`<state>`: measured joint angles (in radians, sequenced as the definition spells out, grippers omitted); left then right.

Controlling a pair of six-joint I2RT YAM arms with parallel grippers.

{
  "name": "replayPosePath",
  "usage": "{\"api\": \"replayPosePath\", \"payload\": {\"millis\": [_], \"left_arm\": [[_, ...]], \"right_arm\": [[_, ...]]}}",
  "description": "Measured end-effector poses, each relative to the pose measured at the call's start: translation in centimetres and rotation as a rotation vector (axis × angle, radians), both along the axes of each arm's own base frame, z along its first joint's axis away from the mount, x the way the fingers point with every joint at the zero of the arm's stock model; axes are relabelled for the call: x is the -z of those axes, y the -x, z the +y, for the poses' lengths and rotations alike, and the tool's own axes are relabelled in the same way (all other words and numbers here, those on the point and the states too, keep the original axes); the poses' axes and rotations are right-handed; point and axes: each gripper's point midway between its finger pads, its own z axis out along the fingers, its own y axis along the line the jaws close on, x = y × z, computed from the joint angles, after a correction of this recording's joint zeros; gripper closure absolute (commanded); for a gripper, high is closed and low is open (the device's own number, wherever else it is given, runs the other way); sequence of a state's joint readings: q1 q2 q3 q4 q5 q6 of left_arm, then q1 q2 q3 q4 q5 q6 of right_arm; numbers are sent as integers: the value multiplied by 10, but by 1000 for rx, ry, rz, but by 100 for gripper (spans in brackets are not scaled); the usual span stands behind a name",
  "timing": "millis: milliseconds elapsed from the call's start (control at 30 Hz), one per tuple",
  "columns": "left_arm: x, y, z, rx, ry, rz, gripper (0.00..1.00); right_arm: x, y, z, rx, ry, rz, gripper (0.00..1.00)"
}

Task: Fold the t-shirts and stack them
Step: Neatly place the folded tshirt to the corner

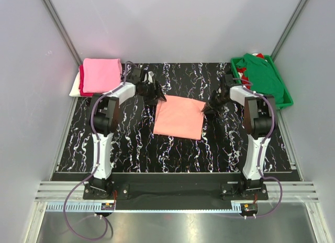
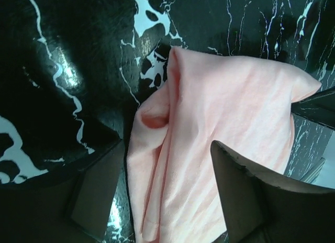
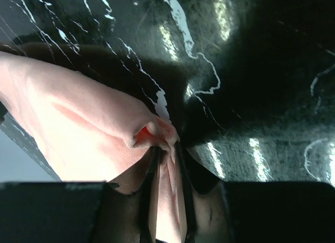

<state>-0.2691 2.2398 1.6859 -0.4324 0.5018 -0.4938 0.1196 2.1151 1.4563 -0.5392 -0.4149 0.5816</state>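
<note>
Top view: salmon t-shirt (image 1: 179, 117) lies folded, approx. square, at centre of marbled table (image 1: 131, 143). L gripper (image 1: 161, 99) sits at its far-left corner, R gripper (image 1: 205, 111) at its right edge. Pink t-shirt (image 1: 102, 75) tops a stack at far left. Green t-shirt (image 1: 264, 75) lies in tray (image 1: 287, 100) at far right

L wrist view: fingers (image 2: 99, 196) stand wide apart with the shirt's edge between them, unclamped. Pad contact w/ fabric: cannot tell

R wrist view: fingers (image 3: 152, 190) are nearly together, pinching a bunched fold at the shirt's corner. Cloth passes between the pads, and the rest of the shirt spreads left over the table
</note>
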Motion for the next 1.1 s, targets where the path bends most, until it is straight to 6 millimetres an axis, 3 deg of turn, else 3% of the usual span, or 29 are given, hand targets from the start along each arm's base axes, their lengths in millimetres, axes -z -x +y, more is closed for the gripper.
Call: {"api": "replayPosePath", "payload": {"millis": [167,400,433,533,567,633,700,733,767,933,1100], "left_arm": [[4,-1,-7,12,15,-13,43],[8,4,-20,37,64,-27,48],[7,5,-23,40,75,-27,65],[15,12,-26,47,86,-2,100],[15,15,-28,57,101,5,100],[14,16,-29,68,103,3,100],[14,17,-28,76,95,4,100],[13,18,-27,82,85,7,100],[13,18,-26,87,73,7,100],[9,21,-3,100,-22,25,100],[-21,-4,46,63,-106,-6,100]], "right_arm": [[0,-4,4,-7,-25,-22,80],[1,-8,10,-11,-65,-36,82],[1,-8,11,-13,-71,-37,82],[2,-10,14,-15,-91,-43,82],[2,-10,15,-15,-97,-43,81],[2,-9,17,-16,-107,-45,71],[0,-10,18,-16,-123,-48,54],[-2,-10,20,-17,-132,-52,40],[-5,-10,21,-18,-138,-59,34],[-16,5,12,-23,-77,-79,26],[-15,54,-2,-12,-15,-21,25]]}}
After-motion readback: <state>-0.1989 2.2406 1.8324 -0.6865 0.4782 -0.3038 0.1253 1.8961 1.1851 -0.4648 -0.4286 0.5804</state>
